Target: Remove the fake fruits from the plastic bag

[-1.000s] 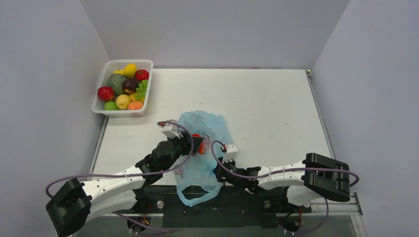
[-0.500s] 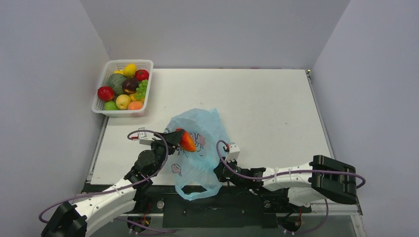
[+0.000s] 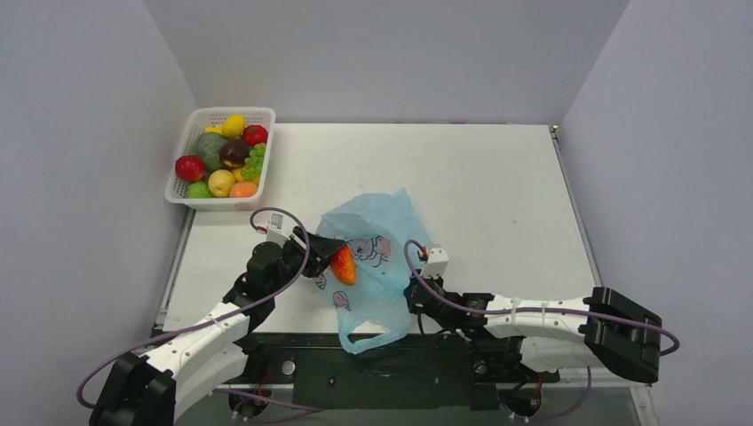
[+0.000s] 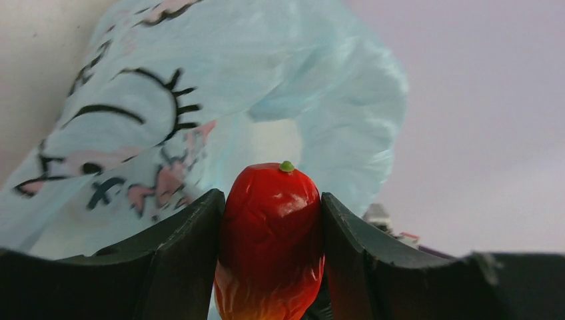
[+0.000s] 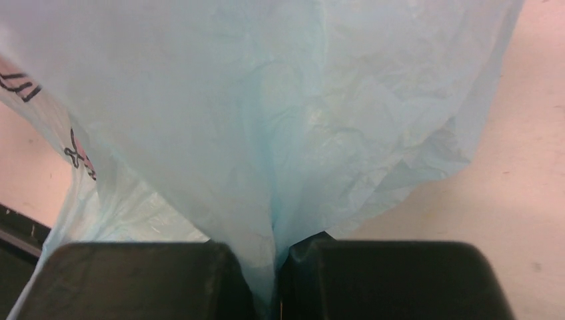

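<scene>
The light-blue plastic bag (image 3: 377, 257) with pink-and-black figures lies crumpled at the table's near middle; it also fills the left wrist view (image 4: 220, 80) and the right wrist view (image 5: 266, 113). My left gripper (image 3: 341, 264) is shut on a glossy red-and-orange fake fruit (image 3: 344, 264) with a green tip, held just outside the bag's left side; the fruit (image 4: 270, 240) sits between my black fingers (image 4: 180, 247). My right gripper (image 3: 417, 297) is shut on a pinch of the bag's film at its near right side, seen up close at the right wrist (image 5: 274, 267). No dark purplish-brown or yellowish fruit shows in the bag.
A white lattice basket (image 3: 257, 120) full of several fake fruits stands at the far left of the table. The table's near edge with its black rail (image 3: 391, 364) runs under the bag's lower handle. Grey walls enclose the table on three sides.
My left gripper kept hold of the red-and-orange fruit, swung left, then shifted slightly right. The bag and my right gripper moved right and the bag lifted.
</scene>
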Available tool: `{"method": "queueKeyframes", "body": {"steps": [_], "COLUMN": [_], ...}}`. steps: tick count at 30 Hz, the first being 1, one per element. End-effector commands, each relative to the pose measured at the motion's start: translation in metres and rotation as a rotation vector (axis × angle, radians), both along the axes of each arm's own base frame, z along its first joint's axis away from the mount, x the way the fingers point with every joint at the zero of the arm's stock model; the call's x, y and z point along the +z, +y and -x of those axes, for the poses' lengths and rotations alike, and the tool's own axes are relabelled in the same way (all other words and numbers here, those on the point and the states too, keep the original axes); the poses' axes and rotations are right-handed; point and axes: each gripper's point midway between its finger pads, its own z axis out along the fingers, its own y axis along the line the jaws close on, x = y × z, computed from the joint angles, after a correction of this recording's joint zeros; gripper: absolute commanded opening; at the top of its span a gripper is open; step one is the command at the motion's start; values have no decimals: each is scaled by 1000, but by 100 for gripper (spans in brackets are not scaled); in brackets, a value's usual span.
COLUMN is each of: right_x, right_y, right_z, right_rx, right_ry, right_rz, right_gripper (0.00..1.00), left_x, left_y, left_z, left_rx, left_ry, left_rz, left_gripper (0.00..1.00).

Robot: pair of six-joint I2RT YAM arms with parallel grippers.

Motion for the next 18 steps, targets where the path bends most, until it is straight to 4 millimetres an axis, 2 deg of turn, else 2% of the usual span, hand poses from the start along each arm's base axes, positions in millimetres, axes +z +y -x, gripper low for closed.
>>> {"method": "queueKeyframes", "body": {"steps": [1, 4, 5, 6, 7, 8, 9, 10, 11, 12, 13, 14, 15, 16, 17, 18], "right_x": [17, 14, 14, 14, 19, 19, 25, 26, 32, 34, 38, 39, 43, 45, 48, 51], "right_y": [-25, -45, -52, -57, -62, -68, -73, -78, -84, -88, -95, -100, -106, -113, -115, -120], "right_z": [-26, -36, -41, -43, -49, -51, -57, -58, -64, -66, -72, -73, -78, -80, -82, -85], "right_rx": [-94, -155, -183, -193, -219, -232, -258, -263, -291, -296, -322, -327, -349, -363, -366, -378], "right_ry": [-57, -47, -49, -49, -56, -56, -66, -65, -75, -77, -82, -84, -89, -91, -95, -99], "right_rz": [54, 87, 89, 100, 92, 106, 99, 116, 108, 120, 112, 120, 112, 120, 110, 116], "right_gripper": [0, 0, 0, 0, 0, 0, 0, 0, 0, 0, 0, 0, 0, 0, 0, 0], "left_x": [-6, 16, 31, 34, 45, 44, 55, 57, 67, 69, 80, 80, 88, 86, 85, 85], "left_y": [-16, -28, -32, -35, -37, -35, -32, -26, -18, -8, 5, 14, 31, 42, 67, 80], "left_z": [15, 19, 16, 18, 15, 12, 7, 1, -5, -13, -23, -31, -43, -51, -67, -74], "left_rx": [-176, -277, -300, -336, -350, -363, -349, -345, -315, -296, -249, -236, -182, -153, -75, -34], "left_ry": [0, -67, -92, -108, -106, -121, -105, -122, -106, -119, -112, -115, -109, -95, -68, -58], "left_rz": [-103, -70, -70, -93, -117, -173, -219, -288, -338, -391, -416, -445, -457, -481, -507, -518], "left_gripper": [0, 0, 0, 0, 0, 0, 0, 0, 0, 0, 0, 0, 0, 0, 0, 0]}}
